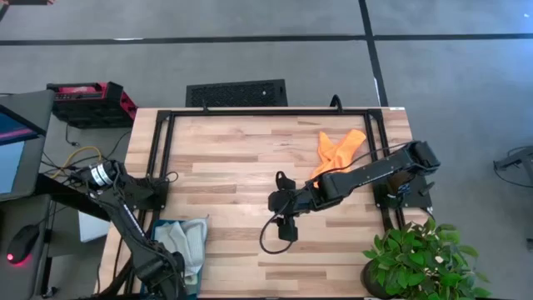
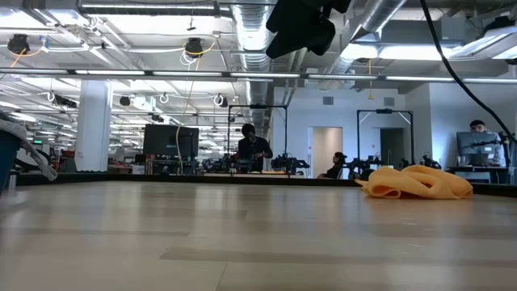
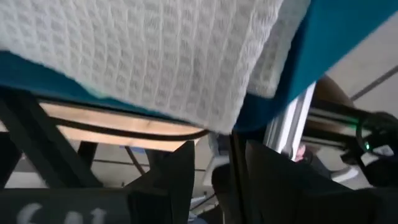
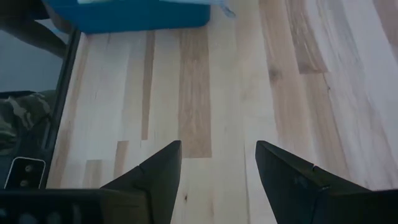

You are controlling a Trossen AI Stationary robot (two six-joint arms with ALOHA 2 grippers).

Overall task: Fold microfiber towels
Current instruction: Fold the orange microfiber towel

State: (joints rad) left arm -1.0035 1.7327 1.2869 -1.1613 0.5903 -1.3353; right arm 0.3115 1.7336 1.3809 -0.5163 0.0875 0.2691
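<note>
Down at the table's (image 1: 250, 158) near-left corner, a teal bin (image 1: 166, 227) holds pale towels (image 1: 187, 242) by the left gripper (image 3: 214, 171), fingers spread; an orange towel (image 1: 337, 150) lies far-right near the empty, open-fingered right gripper (image 4: 217, 165).

Setting: an open-plan robotics lab or industrial workspace. Around my wooden table (image 1: 241, 158) I note exposed ceiling ducts (image 2: 258, 32), a white column (image 2: 93, 125), far monitors (image 2: 171, 141), seated people (image 2: 252, 149), grey concrete floor (image 1: 250, 50).

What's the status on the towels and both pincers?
Right pincer open, empty, mid-table. Left pincer beside teal plastic bin, pale waffle-weave towels inside. Crumpled orange microfiber towel unfolded, far right. Nothing blocking.
</note>
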